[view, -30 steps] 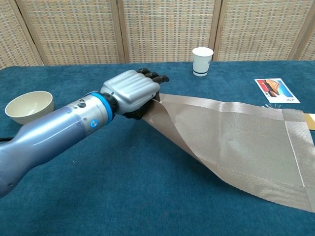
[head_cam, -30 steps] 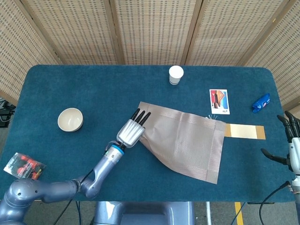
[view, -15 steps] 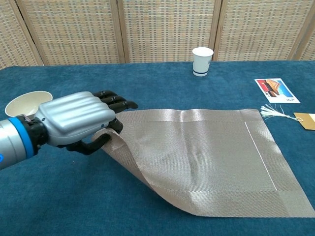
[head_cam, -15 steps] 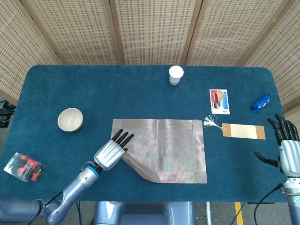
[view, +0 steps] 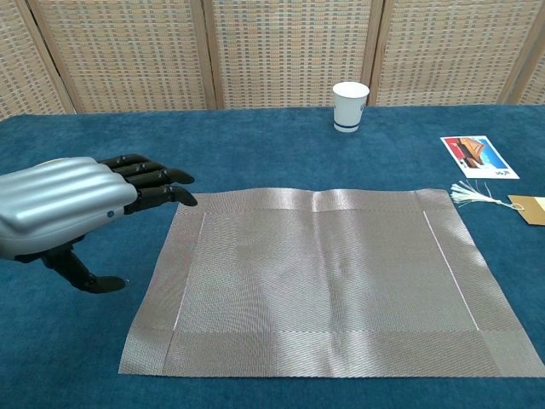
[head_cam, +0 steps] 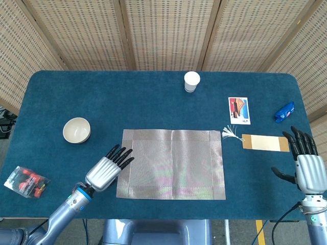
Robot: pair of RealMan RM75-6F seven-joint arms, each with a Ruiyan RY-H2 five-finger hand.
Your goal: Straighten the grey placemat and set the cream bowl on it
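Where placemat [head_cam: 171,164] lies flat, paper cup [head_cam: 191,81] behind, card [head_cam: 239,111], tag [head_cam: 264,143] beside

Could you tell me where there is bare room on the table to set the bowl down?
The grey placemat lies flat and bare, bordered by the left hand and the tasselled bookmark. The cloth between the cream bowl and paper cup is free too. The right side is crowded.

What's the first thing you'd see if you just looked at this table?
Probably the big grey placemat, lying flat in the middle of the blue table. Next, the shiny silver left hand hovering open at the mat's left edge. The small cream bowl sits alone farther left, and a white paper cup stands at the back.
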